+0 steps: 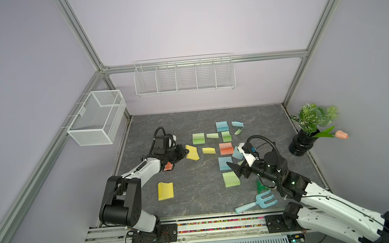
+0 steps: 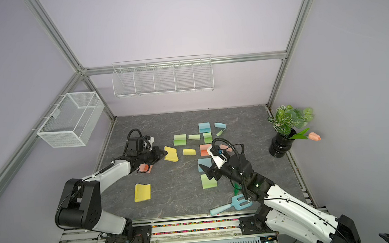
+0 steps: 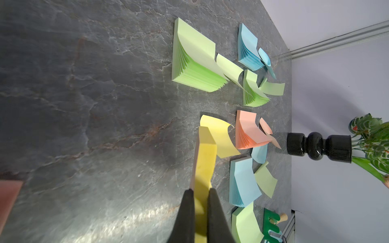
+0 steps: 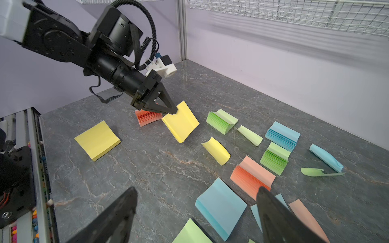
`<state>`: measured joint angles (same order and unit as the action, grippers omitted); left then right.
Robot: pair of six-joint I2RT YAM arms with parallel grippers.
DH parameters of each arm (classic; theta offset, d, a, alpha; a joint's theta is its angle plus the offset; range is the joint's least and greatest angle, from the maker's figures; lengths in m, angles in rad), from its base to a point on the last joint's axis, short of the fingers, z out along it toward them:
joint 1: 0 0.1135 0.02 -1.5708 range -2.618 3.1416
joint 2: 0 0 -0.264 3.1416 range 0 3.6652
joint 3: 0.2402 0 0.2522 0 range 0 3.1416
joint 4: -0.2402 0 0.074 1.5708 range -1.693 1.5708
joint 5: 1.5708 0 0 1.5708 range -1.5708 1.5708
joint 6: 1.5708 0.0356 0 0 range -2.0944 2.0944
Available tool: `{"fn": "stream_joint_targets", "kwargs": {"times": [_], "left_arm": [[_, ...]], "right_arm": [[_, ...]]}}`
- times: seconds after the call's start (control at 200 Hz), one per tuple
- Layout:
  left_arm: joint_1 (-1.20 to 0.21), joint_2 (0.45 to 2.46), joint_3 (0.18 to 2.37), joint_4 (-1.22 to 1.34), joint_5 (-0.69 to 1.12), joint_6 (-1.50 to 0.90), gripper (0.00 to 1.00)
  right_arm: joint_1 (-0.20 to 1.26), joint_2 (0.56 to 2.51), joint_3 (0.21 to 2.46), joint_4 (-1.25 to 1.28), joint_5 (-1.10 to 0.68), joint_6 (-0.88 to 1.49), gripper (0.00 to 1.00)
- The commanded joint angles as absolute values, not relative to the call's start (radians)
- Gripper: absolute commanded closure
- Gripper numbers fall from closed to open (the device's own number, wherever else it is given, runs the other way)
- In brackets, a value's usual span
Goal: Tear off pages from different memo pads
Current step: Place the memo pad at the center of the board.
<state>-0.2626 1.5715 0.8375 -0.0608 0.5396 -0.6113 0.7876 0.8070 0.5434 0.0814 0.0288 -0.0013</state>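
Open table at centre; memo pads crowd 12 to 2 o'clock, vase blocks 3, fork 5.

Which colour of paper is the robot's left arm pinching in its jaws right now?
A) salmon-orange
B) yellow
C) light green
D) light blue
B: in the right wrist view the left arm has its jaws closed on the top corner of a tilted yellow memo pad.

Lilac walls enclose a grey marbled tabletop.
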Motion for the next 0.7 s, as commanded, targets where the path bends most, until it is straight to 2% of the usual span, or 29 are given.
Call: {"fn": "stream_joint_targets", "kwargs": {"times": [0.0,0.175,0.23,0.3,0.38,0.56,0.695], "left_arm": [[-0.259,1.650,0.917,-0.057,0.600,-0.569,1.00],[-0.261,1.731,1.001,-0.130,0.565,-0.536,1.00],[-0.260,1.750,1.023,-0.165,0.545,-0.524,0.88],[-0.261,1.758,1.042,-0.212,0.523,-0.504,0.67],[-0.261,1.735,1.054,-0.275,0.446,-0.491,0.57],[-0.283,1.579,1.047,-0.393,0.164,-0.505,0.42],[-0.299,1.441,1.012,-0.425,-0.075,-0.536,0.40]], "right_arm": [[0.787,0.794,0.518,0.166,0.025,0.018,0.11],[0.788,0.827,0.528,0.160,0.035,0.012,0.11],[0.787,0.836,0.531,0.162,0.032,0.012,0.11],[0.788,0.842,0.534,0.162,0.030,0.014,0.11],[0.788,0.844,0.530,0.164,0.033,0.015,0.11],[0.787,0.853,0.522,0.173,0.037,0.021,0.11],[0.788,0.856,0.519,0.173,0.031,0.028,0.11]]}}
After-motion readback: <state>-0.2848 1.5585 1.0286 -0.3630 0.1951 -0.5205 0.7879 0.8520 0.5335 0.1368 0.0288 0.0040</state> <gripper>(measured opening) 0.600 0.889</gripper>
